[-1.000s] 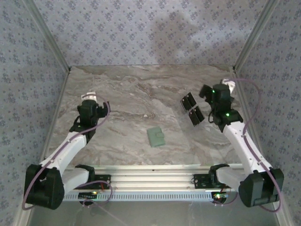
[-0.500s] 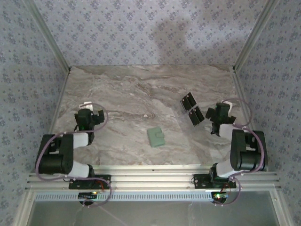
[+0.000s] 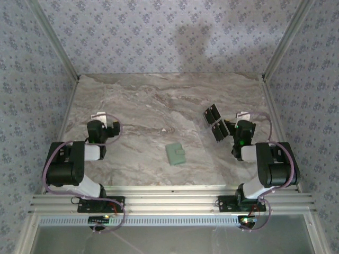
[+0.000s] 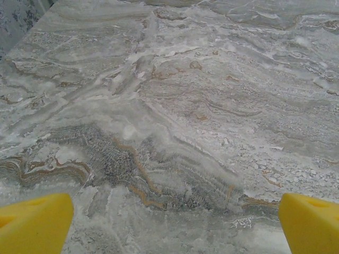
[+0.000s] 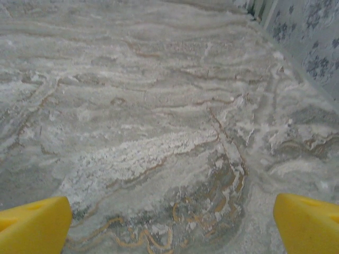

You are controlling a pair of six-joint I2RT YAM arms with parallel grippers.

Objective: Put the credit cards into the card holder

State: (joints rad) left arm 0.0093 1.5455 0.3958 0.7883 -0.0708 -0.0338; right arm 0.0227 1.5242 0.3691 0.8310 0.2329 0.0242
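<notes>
Two black credit cards [image 3: 216,121] with pale strips lie on the marble table, right of centre. The sage-green card holder [image 3: 175,154] lies closed near the table's middle front. My left gripper [image 3: 104,119] sits low at the left, far from both, open, with its yellow fingertips [image 4: 34,222] wide apart over bare marble. Just right of the cards, my right gripper [image 3: 239,118] is open as well; its yellow fingertips [image 5: 307,222] frame bare marble with nothing between them.
Patterned walls close the table on three sides; the right wall [image 5: 312,42] stands close beside the right gripper. Both arms are folded back near the rail [image 3: 169,198] at the front edge.
Both arms have folded back toward their bases. The right gripper came forward and down beside the cards, the left one drew in slightly. Cards and holder have not moved.
</notes>
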